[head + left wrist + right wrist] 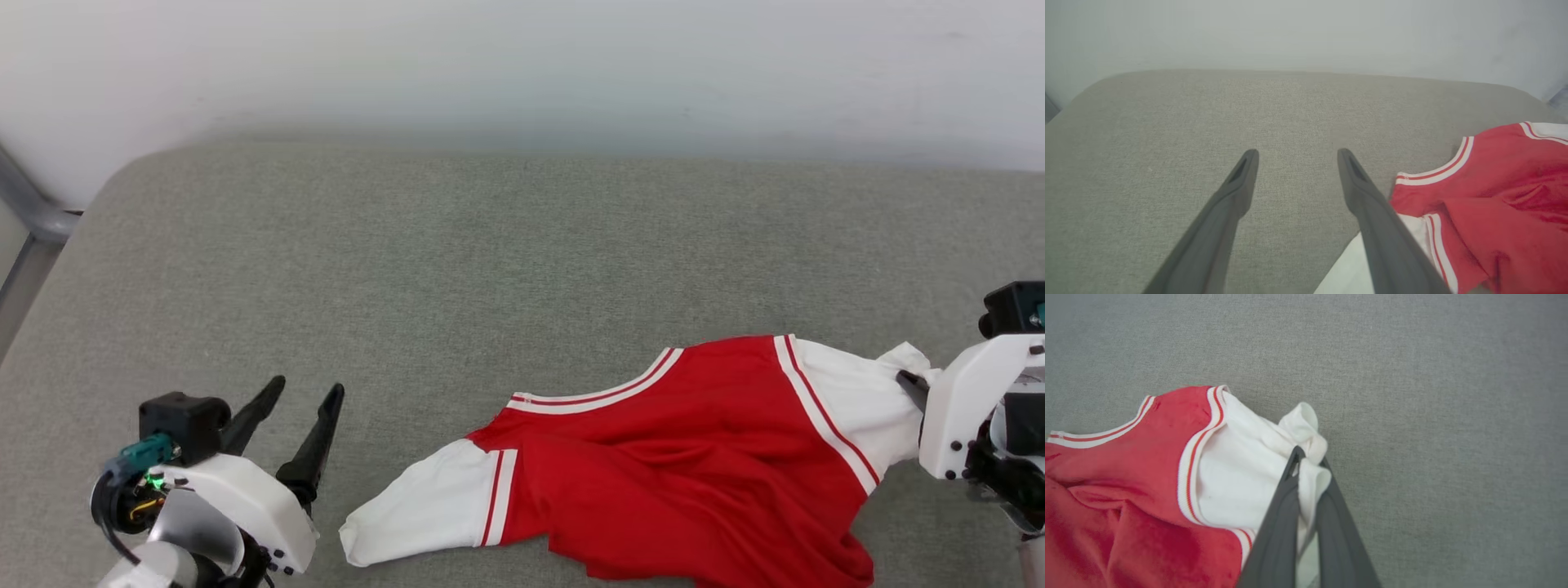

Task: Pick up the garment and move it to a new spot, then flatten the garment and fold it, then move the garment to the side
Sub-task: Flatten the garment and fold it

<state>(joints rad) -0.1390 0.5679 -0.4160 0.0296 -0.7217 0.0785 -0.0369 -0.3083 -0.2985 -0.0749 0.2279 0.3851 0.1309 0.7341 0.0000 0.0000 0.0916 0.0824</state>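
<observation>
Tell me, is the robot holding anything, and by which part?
Yes: the right fingers are pinched shut on the shirt, at the end of one white sleeve. The left fingers stand open, holding nothing.

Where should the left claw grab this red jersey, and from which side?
Probably the jersey's free white sleeve, near its cuff end. It lies flat and points toward the open left claw, so come down from the left. The right claw is shut on the opposite sleeve.

A grey woven surface [457,269] (rounded at its far corners) backs onto a pale wall [522,65].
</observation>
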